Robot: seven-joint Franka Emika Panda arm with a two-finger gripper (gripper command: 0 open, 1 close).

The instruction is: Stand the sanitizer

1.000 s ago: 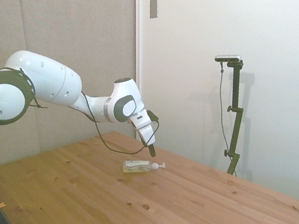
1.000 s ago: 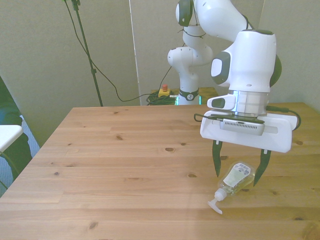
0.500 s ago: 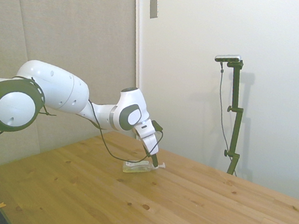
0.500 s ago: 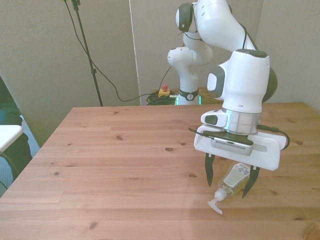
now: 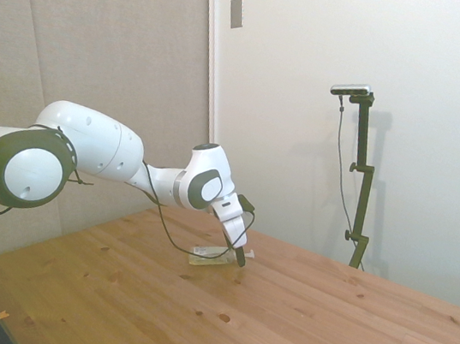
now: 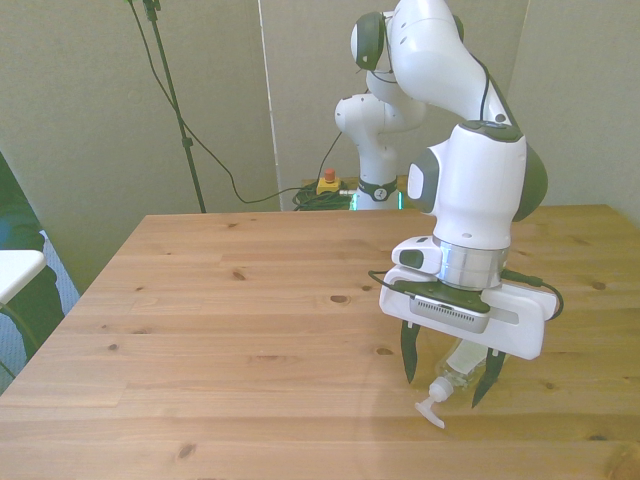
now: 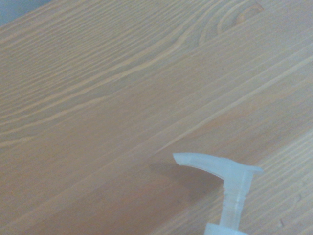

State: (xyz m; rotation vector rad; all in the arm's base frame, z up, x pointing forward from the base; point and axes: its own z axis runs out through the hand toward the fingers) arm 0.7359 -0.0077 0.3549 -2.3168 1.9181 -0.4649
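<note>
On the wooden table [image 6: 220, 300], reading the front view from left to right, we pass a wide stretch of bare planks before we reach the white robot arm [image 6: 470, 180], which reaches down near the front view's right. Its gripper [image 6: 447, 372] is spread wide, one dark finger on each side of the sanitizer [image 6: 452, 374], which lies on its side between them, its white pump pointing toward the near edge of the table. We cannot tell whether the fingers touch the bottle yet. We judge the main risk to be a poor hold: the bottle is slim, round and smooth, so if the fingers close off its middle it may roll or squirt out sideways. A grip low near the pump end (the light end) could also let the heavier body swing when lifted, and the bottle might then topple once it is set down on its narrow base. In the side view the arm [image 5: 86, 150] comes in from the left and the gripper [image 5: 239, 258] sits low at the table, hiding only the bottle's neck and showing how close the fingertips are to the wood. The wrist view alone shows the pump nozzle [image 7: 220, 169] close up, resting just over the grain.
</note>
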